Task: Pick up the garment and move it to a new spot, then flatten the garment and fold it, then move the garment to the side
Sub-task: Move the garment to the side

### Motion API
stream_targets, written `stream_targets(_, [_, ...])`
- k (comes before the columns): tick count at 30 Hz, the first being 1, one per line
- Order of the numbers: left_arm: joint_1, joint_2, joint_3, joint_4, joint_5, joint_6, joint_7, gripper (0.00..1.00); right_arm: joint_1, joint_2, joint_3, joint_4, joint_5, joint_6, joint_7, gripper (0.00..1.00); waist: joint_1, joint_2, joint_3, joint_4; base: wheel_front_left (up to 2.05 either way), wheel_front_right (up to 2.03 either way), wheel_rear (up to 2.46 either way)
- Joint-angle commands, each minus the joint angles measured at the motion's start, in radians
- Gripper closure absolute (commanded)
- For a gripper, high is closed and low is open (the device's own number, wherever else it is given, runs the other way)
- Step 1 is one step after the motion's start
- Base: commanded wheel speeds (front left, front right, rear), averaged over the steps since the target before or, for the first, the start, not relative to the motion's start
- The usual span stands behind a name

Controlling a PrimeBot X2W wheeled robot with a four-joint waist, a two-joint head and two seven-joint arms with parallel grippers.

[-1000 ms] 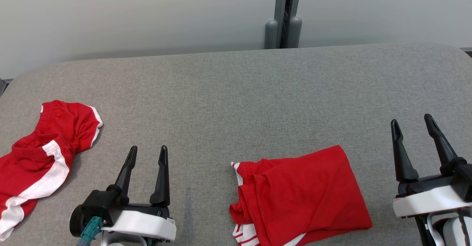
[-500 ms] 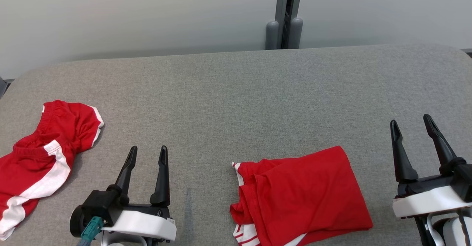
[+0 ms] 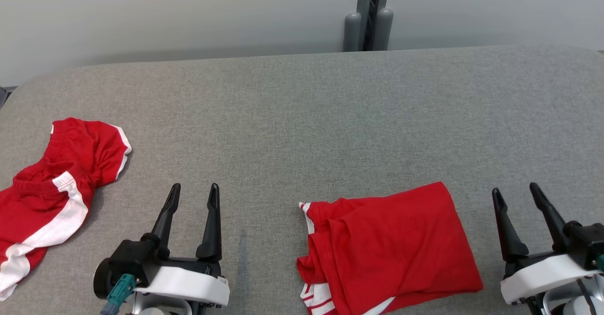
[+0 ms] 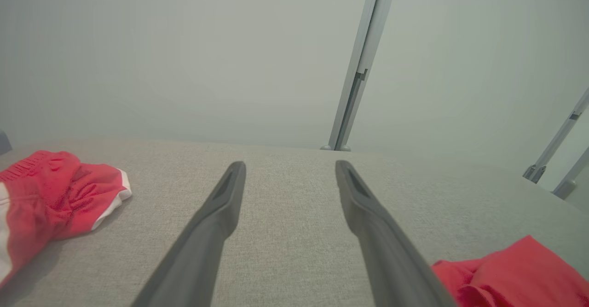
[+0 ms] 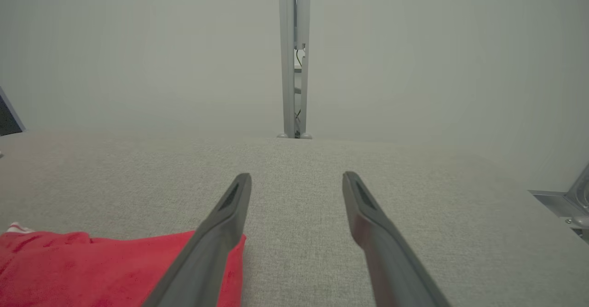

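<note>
Fig.: Folded red jersey on grey table. I've got the left gripper left of the jersey and the right gripper right of it, both wide open and empty, flanking it, prob. for the side move. Crumpled red shorts lie far left of the jersey.

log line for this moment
left hand open, empty | right hand open, empty | folded garment lying between hands | crumpled garment far left

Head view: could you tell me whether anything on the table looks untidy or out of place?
The shorts at the left edge lie crumpled, unfolded. The shirt is folded, but its left side is bunched, striped trim poking out.
</note>
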Motion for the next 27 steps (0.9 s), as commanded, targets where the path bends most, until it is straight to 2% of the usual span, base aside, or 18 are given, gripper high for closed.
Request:
stream_targets(1, [-0.016,0.004,-0.002,0.0,0.004,0.001,-0.001,0.0,-0.009,-0.029,0.034,0.042,0.041,0.0,0.0,0.0,0.0,0.0,0.019,0.007,0.0,0.0,0.0])
stream_targets(8, [-0.043,0.004,-0.01,0.003,0.009,-0.006,-0.001,0.0,-0.043,-0.11,0.211,0.168,0.23,0.0,0.015,0.0,0.0,0.0,0.071,0.022,0.0,0.0,0.0])
stream_targets(9, [-0.055,0.004,-0.014,0.004,0.009,-0.006,-0.001,0.0,-0.057,-0.133,0.265,0.182,0.293,0.0,0.021,0.0,0.0,0.0,0.083,0.027,0.0,0.0,0.0])
stream_targets(10, [-0.055,0.004,-0.014,0.004,0.009,-0.006,-0.001,0.0,-0.057,-0.133,0.265,0.182,0.293,0.0,0.021,0.0,0.0,0.0,0.083,0.027,0.0,0.0,0.0])
stream_targets(18, [-0.07,0.004,-0.031,0.01,0.018,-0.006,-0.001,0.0,-0.101,-0.212,0.439,0.194,0.501,0.0,0.037,0.0,0.0,0.0,0.103,0.043,0.0,0.0,0.0])
stream_targets(22, [-0.07,0.004,-0.032,0.012,0.018,-0.003,-0.001,0.0,-0.109,-0.229,0.508,0.18,0.602,0.0,0.052,0.0,0.0,0.0,0.104,0.047,0.0,0.0,0.0])
stream_targets(27, [-0.072,0.004,-0.034,0.014,0.018,-0.001,-0.001,0.0,-0.127,-0.263,0.576,0.18,0.666,0.0,0.061,0.0,0.0,0.0,0.103,0.049,0.0,0.0,0.0])
